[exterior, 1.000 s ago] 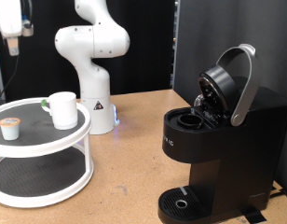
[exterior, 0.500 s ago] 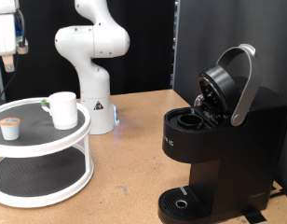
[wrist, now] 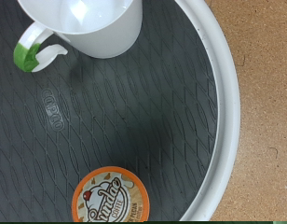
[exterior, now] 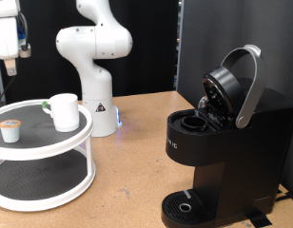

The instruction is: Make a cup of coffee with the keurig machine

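Observation:
The white cup (exterior: 64, 111) stands on the top tier of a round white stand (exterior: 51, 150), with its handle towards the exterior view's left. A tan-lidded coffee pod (exterior: 9, 130) sits on the same tier, left of the cup. The wrist view looks straight down on the cup (wrist: 88, 23), which has a green mark on its handle, and on the pod (wrist: 108, 196). The gripper (exterior: 8, 59) hangs high above the stand at the exterior view's top left and holds nothing that shows. The black keurig machine (exterior: 227, 142) stands at the right with its lid raised and its pod chamber open.
The white robot base (exterior: 94, 66) stands behind the stand. The stand has a lower tier with a black mat (exterior: 37, 176). The machine's round drip tray (exterior: 189, 204) is at the bottom, near the table's front edge. A black panel stands behind the machine.
The gripper has shifted a little to the exterior view's left and slightly down over the stand. The cup, the pod and the machine have not moved.

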### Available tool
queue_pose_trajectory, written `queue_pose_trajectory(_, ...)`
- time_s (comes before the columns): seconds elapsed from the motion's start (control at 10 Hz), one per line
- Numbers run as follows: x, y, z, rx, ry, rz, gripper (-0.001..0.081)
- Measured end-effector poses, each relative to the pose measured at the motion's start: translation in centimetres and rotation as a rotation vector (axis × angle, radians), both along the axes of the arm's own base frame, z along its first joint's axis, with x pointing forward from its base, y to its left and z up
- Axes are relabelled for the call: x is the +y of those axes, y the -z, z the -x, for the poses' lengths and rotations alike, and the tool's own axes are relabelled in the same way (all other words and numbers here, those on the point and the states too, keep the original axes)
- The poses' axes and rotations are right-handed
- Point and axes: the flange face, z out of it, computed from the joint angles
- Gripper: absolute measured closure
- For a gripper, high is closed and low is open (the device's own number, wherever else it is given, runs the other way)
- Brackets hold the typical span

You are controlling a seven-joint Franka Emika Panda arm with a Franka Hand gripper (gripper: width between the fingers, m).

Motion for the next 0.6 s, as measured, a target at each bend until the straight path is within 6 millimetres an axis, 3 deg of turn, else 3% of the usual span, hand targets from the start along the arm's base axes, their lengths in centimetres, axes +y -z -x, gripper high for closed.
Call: queue_pose_trajectory(0.6, 0.2, 4.1, 0.2, -0.017, -0.010, 0.025, 0.0001)
